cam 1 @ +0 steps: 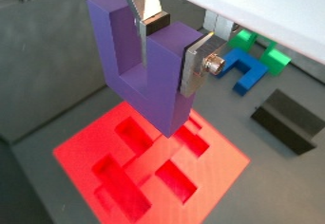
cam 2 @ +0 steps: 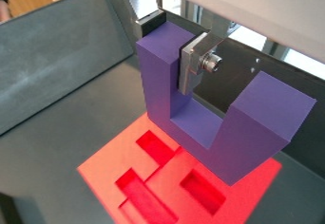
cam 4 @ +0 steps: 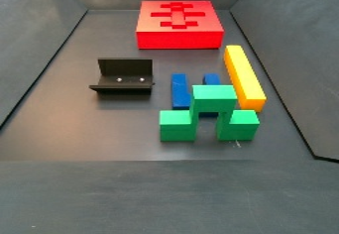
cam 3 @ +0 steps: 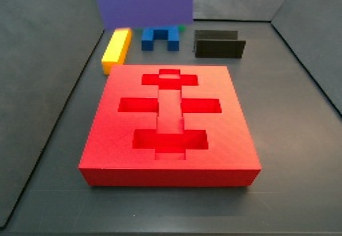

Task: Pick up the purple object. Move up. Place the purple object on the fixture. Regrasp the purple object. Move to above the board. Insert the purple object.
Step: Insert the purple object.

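Walls: you have dark grey walls rising on all sides of the dark floor (cam 4: pixel 79 129); in both side views the floor beside the board is bare on its long sides.
Board: the red board (cam 3: pixel 171 120) lies flat near one end of the floor, its cross-shaped recesses facing up; in a side view (cam 4: pixel 181 24) it sits close to the far wall.
Open room: you see only a narrow strip of floor between the board and the cluster of other pieces.
Gripper: the gripper (cam 1: pixel 172 59) hangs above the board, its silver fingers (cam 2: pixel 195 62) pressed against one prong of the purple object (cam 1: pixel 143 62), pinching it.
Purple object: you see it held in the air over the board in both wrist views (cam 2: pixel 216 114), notch pointing up and away from the board, not touching the red surface.
Fixture: the dark fixture (cam 4: pixel 122 77) stands on the floor, well apart from the board.
Other pieces: a yellow bar (cam 4: pixel 243 74), a blue block (cam 4: pixel 181 89) and green blocks (cam 4: pixel 208 112) lie together beside the fixture.
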